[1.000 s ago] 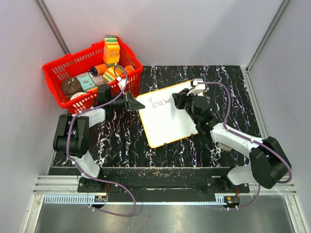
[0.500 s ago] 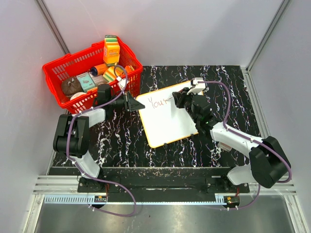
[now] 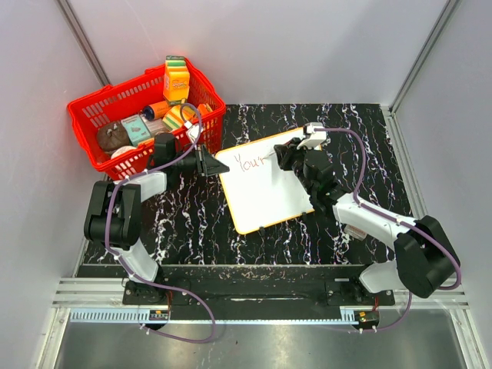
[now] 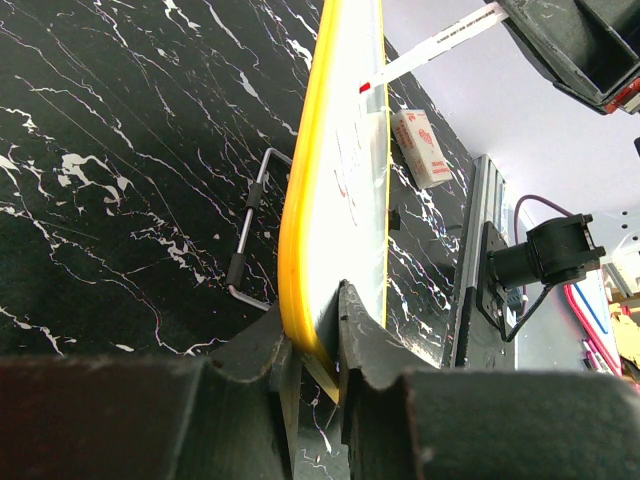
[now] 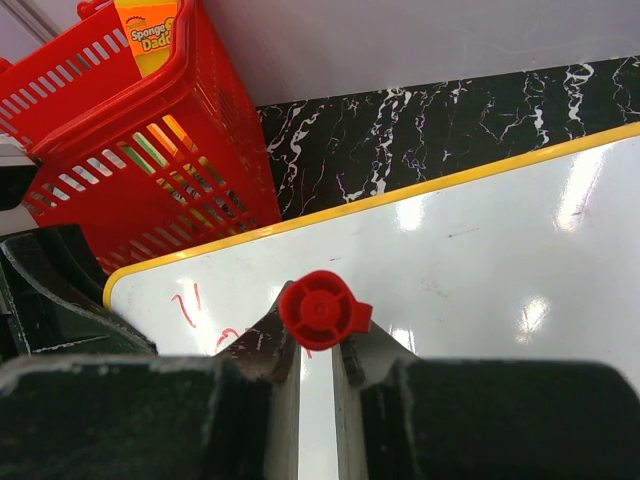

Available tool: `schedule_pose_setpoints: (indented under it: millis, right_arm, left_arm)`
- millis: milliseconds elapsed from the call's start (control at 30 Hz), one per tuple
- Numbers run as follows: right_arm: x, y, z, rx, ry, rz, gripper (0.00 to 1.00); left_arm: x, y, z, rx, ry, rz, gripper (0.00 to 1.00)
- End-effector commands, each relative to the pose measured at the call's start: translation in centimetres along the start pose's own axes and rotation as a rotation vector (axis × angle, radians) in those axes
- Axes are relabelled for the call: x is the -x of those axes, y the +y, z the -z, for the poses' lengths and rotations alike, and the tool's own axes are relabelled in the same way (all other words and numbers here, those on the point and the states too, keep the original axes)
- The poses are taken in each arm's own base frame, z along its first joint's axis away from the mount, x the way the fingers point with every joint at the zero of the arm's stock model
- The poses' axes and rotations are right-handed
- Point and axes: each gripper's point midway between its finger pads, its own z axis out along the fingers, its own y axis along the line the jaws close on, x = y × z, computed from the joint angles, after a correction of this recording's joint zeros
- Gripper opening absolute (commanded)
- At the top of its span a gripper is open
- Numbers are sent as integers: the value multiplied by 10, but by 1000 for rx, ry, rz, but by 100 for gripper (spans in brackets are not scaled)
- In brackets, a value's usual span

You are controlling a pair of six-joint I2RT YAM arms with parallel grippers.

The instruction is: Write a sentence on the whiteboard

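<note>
The whiteboard [image 3: 269, 192] lies slanted on the black marbled table, its yellow rim [image 4: 300, 190] seen edge-on in the left wrist view. My left gripper [image 3: 213, 164] [image 4: 318, 335] is shut on the board's left corner. My right gripper [image 3: 281, 158] [image 5: 318, 335] is shut on a marker, whose red end cap [image 5: 322, 310] sits between the fingers. The marker's white barrel [image 4: 440, 45] slants down, and its red tip [image 4: 364, 88] is at the board face. The sentence [image 3: 249, 162] reads "Your" in thin red strokes [image 5: 185, 308] near the board's upper left.
A red basket [image 3: 92, 111] [image 5: 150, 170] full of groceries and sponges stands at the back left, close to the left arm. A wire stand [image 4: 250, 230] props the board from underneath. A small white block with red print [image 4: 420, 148] lies beyond the board.
My right gripper has shifted slightly to the right with the marker. The left gripper and the board have not moved.
</note>
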Motion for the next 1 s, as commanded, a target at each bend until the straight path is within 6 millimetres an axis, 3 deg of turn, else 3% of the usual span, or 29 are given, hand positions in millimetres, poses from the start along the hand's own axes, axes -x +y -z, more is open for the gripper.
schedule_pose_setpoints:
  millis: [0,433,700,967]
  right_arm:
    - [14,-2,0,-8,-38,-16,0]
    - [18,0,6,5,-46,-11,0]
    - [39,5,20,28,-110,-35,0]
    - [26,1,12,10,-75,-27,0]
  left_arm:
    - [-32,15,-15,24,70,-118,0]
    - [-33,16,-16,23,73,-117,0]
    - [-33,16,-16,23,73,-117,0]
    - [-33,15,-16,22,74,-116,0]
